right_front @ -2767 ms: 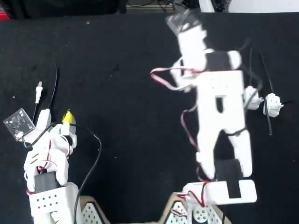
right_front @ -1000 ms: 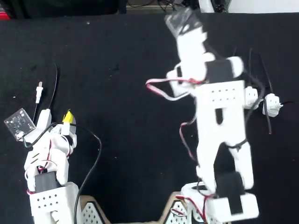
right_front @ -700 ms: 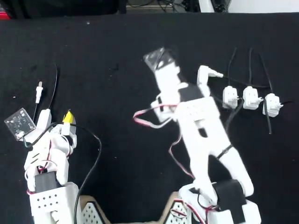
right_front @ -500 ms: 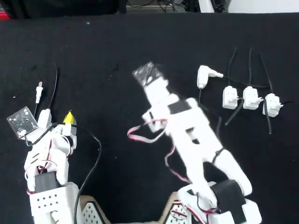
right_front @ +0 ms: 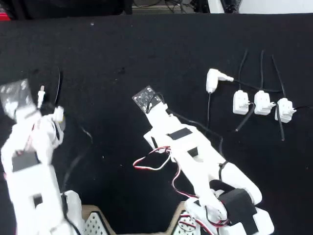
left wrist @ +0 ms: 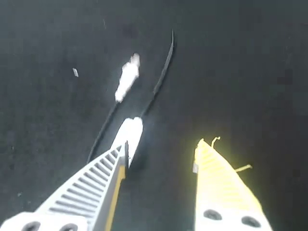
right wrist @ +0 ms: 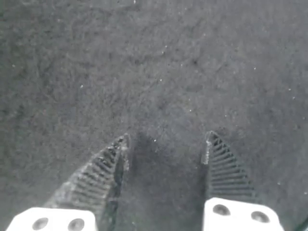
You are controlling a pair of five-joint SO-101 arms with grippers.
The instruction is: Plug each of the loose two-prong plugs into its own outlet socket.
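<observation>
- Since the next move comes down to which arm is closest, we'd start far left: the loose plug (right_front: 41, 96) lies on the black cloth (right_front: 122, 44). Its long axis points roughly away from the arm bases, and its cord trails back toward them.
- Our left gripper (left wrist: 162, 143) sits just short of it, fingers spread wide with nothing between them. The plug is ahead but off toward the white finger's side, not lined up with the gap.
- A second white piece (left wrist: 131, 135) lies right at that white finger's tip; we can't tell if they touch.
- Mid-table, the right gripper (right wrist: 166, 137) is wide open too, over bare cloth and well apart from that plug. We'd say the left arm is the nearer one.
- Far right, three socket blocks (right_front: 262, 102) stand in a row, with an odd white part (right_front: 212, 78) just beside them.
</observation>
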